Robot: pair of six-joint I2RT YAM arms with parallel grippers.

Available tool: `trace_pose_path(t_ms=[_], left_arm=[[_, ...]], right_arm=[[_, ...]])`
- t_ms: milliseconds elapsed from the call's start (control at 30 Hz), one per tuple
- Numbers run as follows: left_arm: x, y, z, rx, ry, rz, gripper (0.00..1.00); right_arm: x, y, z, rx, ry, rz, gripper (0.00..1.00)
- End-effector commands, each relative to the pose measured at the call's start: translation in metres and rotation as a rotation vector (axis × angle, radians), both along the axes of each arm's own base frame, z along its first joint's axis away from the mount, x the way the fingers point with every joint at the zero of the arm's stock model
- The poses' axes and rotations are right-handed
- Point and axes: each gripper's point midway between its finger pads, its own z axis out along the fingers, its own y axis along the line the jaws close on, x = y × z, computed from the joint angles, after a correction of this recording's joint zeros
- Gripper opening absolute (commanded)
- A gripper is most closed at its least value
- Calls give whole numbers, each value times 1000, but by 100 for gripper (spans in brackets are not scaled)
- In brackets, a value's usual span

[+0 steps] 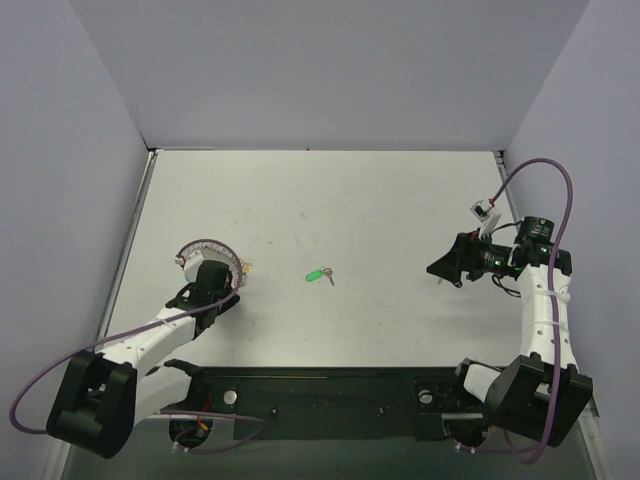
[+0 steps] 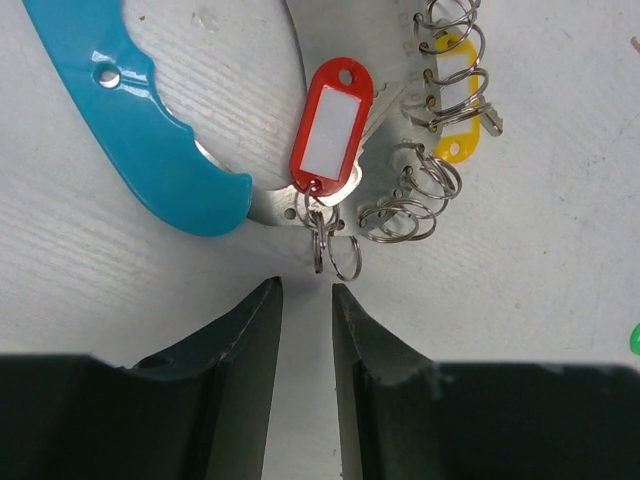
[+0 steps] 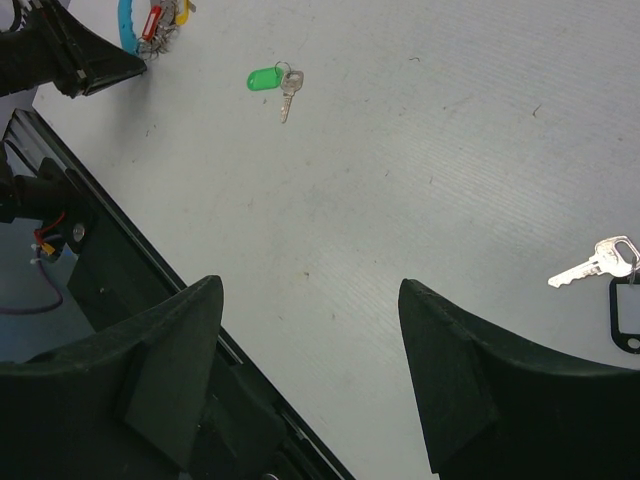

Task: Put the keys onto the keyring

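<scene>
Looking down my left gripper [image 2: 305, 292] first: the two fingers stand only a narrow slot apart with nothing between them, tips just short of the small split rings [image 2: 335, 250] hanging off the red tag [image 2: 330, 122]. Beyond that lies the keyring [image 2: 412, 195] itself, a metal plate with small split rings along its edge, flat on the table [image 2: 560, 250], with the yellow tag [image 2: 455, 95] at that edge and the blue handle [image 2: 150, 130] off to one side.

Over to my right gripper [image 3: 310, 290]: jaws spread wide, empty, hanging above bare tabletop. The black-tagged key [image 3: 590, 268] lies close by at the edge of that view. The green-tagged key [image 3: 287, 95] is well off, mid-table, between the two arms. Neither key is on the ring yet.

Risks as I see them: the left slot is narrow, so a slight miss pushes the keyring away instead of pinching it, or I nip a tag and the keyring flops. On the right, a thin flat key may skate out from under the fingers, or come up by its tag and dangle, useless for threading.
</scene>
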Motion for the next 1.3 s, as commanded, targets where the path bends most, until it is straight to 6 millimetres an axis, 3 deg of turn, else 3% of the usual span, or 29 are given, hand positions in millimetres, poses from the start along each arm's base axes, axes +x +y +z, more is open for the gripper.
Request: trace_pose_path(t_ms=[0, 267, 600, 800, 1000, 1267], left_arm=[[17, 0, 8, 28, -34, -11, 37], [27, 5, 8, 72, -19, -8, 37], [27, 11, 9, 111, -15, -4, 30], [27, 11, 8, 129, -10, -22, 18], [29, 13, 9, 156, -2, -36, 15], [35, 8, 30, 158, -45, -82, 3]], right_arm=[[1, 2, 11, 21, -33, 22, 66], [1, 1, 10, 21, -29, 20, 66], [0, 0, 8, 21, -16, 27, 66], [-1, 0, 9, 19, -17, 33, 66], [-3, 1, 9, 20, -15, 38, 66], [-4, 0, 10, 24, -18, 43, 66]])
